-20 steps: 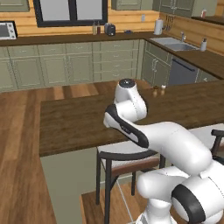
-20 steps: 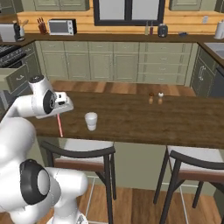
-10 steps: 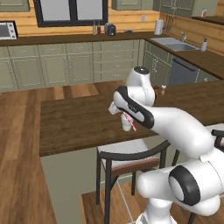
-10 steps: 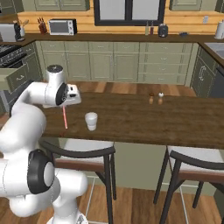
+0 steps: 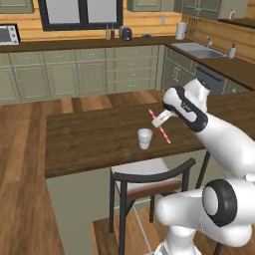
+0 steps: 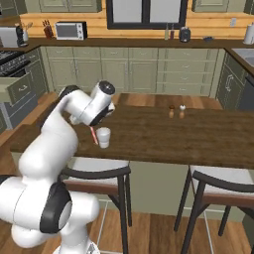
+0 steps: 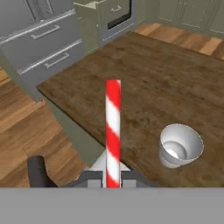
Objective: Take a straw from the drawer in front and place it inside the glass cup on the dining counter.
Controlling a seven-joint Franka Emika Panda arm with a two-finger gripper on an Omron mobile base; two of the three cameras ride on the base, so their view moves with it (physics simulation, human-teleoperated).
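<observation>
1. The fingers (image 7: pixel 113 183) are closed on the upper end of the thin red-and-white striped straw (image 7: pixel 113 131), carrying it above the long dark-brown wood-grain counter (image 7: pixel 144 83), presumably to line it up for a drop.
2. The small whitish translucent glass cup (image 7: pixel 179 144) stands upright near the counter's front edge, just beside the straw, and looks empty.

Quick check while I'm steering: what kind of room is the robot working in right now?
A home kitchen, rendered. A microwave sits on the back counter, a sink on the side run, and a dark wood dining counter with stools carries the glass cup. The pincer holds the striped straw beside that cup.
</observation>
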